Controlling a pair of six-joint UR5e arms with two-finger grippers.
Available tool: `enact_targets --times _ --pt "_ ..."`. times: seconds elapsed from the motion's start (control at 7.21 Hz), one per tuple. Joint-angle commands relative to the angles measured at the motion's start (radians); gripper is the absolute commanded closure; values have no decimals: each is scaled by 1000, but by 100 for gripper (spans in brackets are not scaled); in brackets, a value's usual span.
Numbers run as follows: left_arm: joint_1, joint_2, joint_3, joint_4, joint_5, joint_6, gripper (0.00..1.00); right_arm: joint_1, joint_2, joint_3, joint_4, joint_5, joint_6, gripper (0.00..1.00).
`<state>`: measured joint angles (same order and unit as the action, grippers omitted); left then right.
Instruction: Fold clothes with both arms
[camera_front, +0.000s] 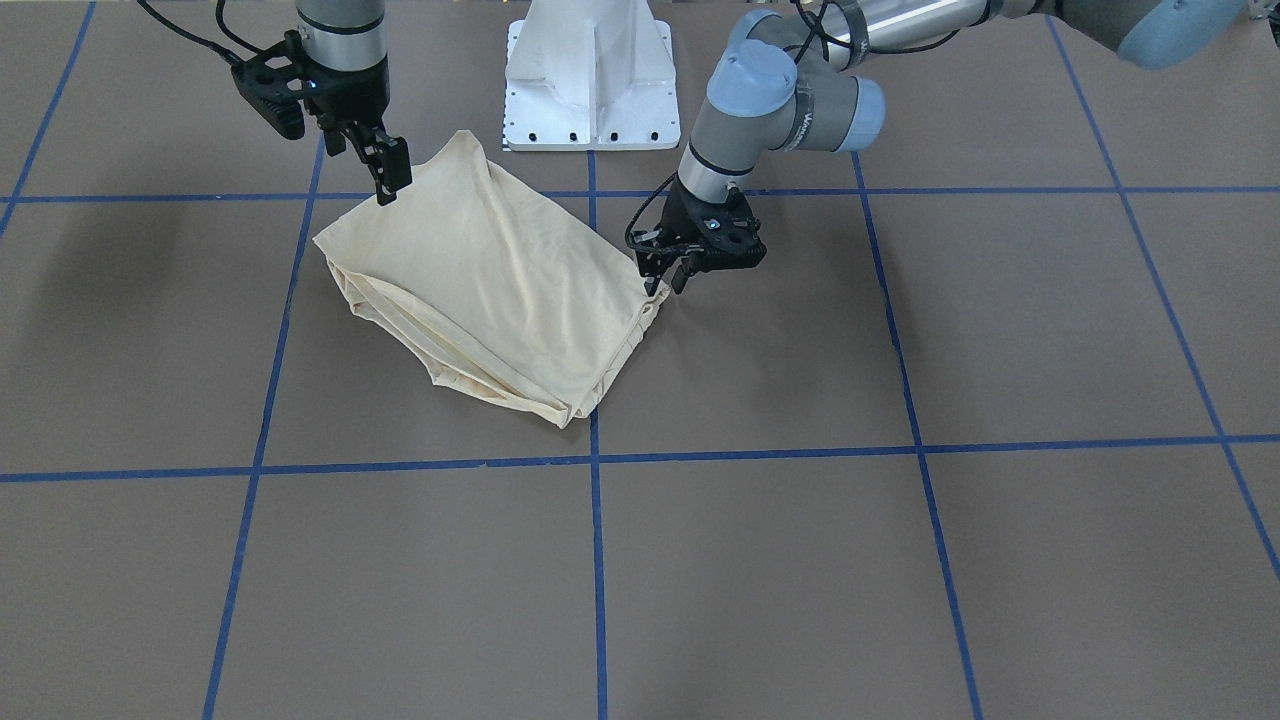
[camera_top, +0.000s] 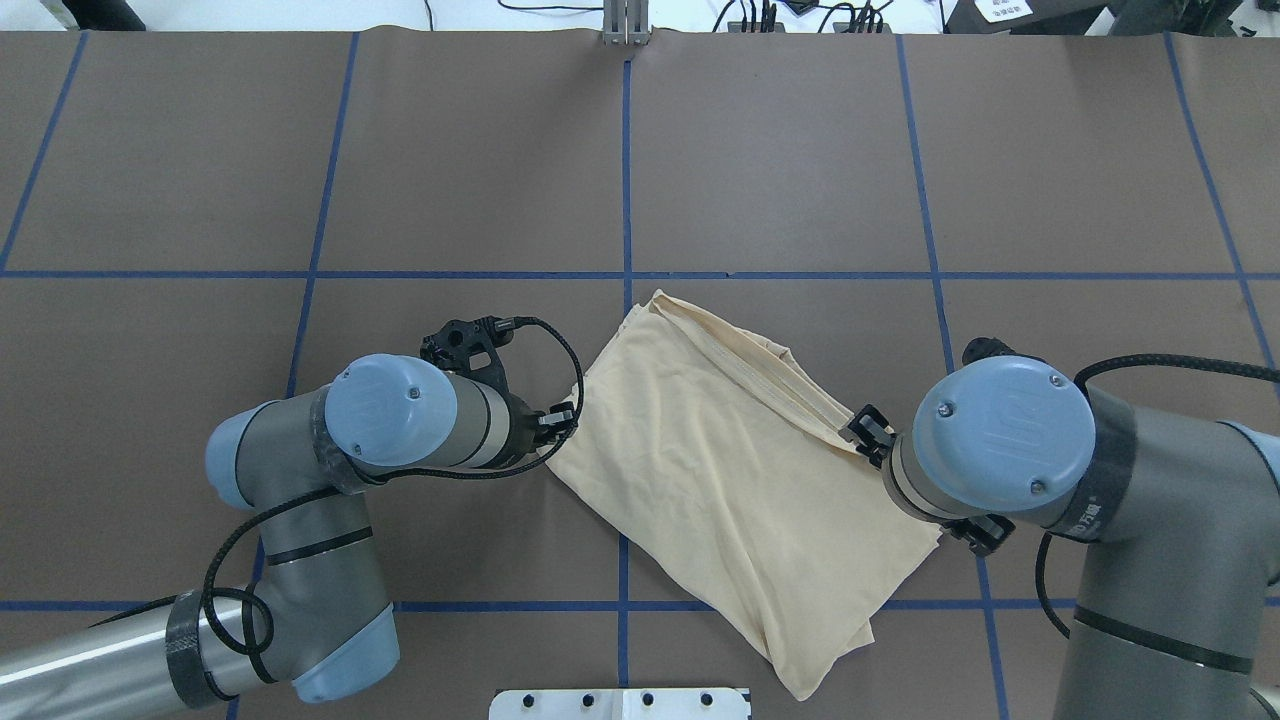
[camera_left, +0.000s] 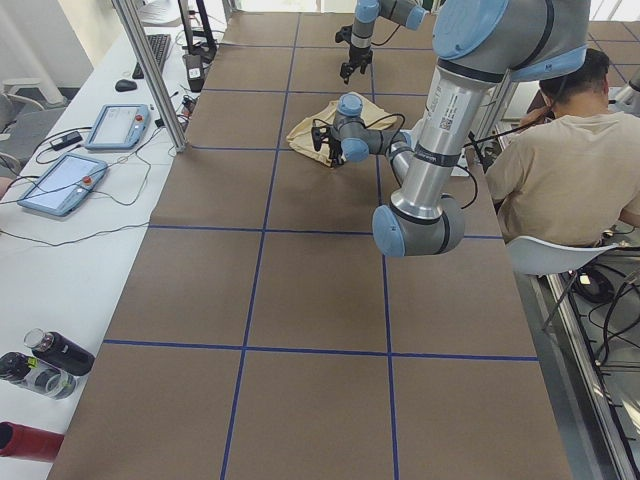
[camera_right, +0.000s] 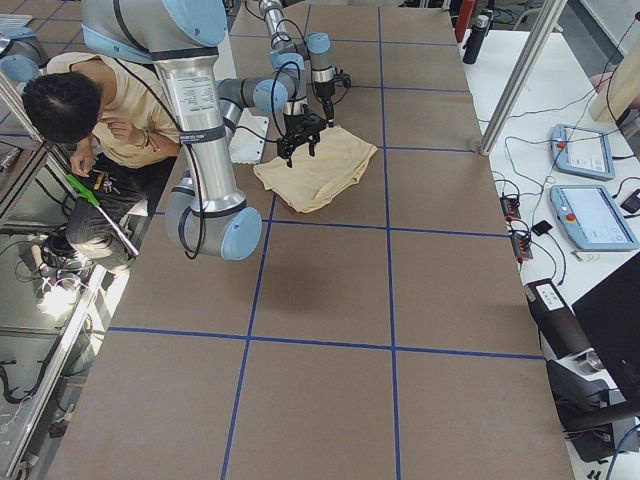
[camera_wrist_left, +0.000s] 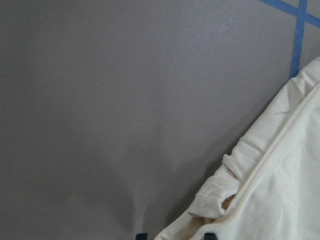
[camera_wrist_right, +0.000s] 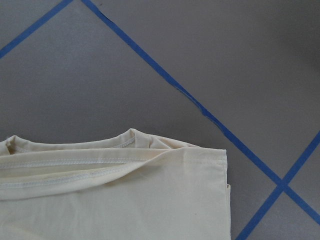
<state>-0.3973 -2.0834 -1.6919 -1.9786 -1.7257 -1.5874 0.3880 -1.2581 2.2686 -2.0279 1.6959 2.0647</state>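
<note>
Brown table (camera_front: 800, 560) bears cream shirt (camera_front: 500, 290); blue cap (camera_top: 1005, 430) shows embossed logo.

Robotics lab, blue-taped table (camera_left: 300, 280), teach pendants (camera_left: 62, 182)

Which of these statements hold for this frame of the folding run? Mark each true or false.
1. The cream shirt lies folded in a rough rectangle on the table. True.
2. Its navy print faces up. False: only plain cream fabric shows.
3. The left gripper sits low at a corner of the shirt. True.
4. The right gripper holds the shirt hanging clear of the table. False: it is at the shirt's opposite edge, and the shirt rests on the table.
5. A second garment lies beside the shirt. False: there is only the one shirt.
</note>
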Motion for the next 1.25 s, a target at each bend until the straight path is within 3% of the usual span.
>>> enact_targets --times 0.0,0.28,0.55,0.69,0.97,1.11 --pt "2 -4 8 1 0 1 100 0 0 2 0 2 2 0" --pt "-8 0 5 10 14 4 100 0 0 -1 0 2 2 0" --pt "-115 11 10 17 24 204 100 6 -3 -1 0 2 0 0" --pt "-167 2 71 4 28 298 100 8 -1 -1 0 2 0 0" --pt "-277 -45 214 -141 26 403 100 11 0 -1 2 -1 0 0" --pt "-310 -120 325 -191 26 423 100 14 18 -10 32 -2 0 0"
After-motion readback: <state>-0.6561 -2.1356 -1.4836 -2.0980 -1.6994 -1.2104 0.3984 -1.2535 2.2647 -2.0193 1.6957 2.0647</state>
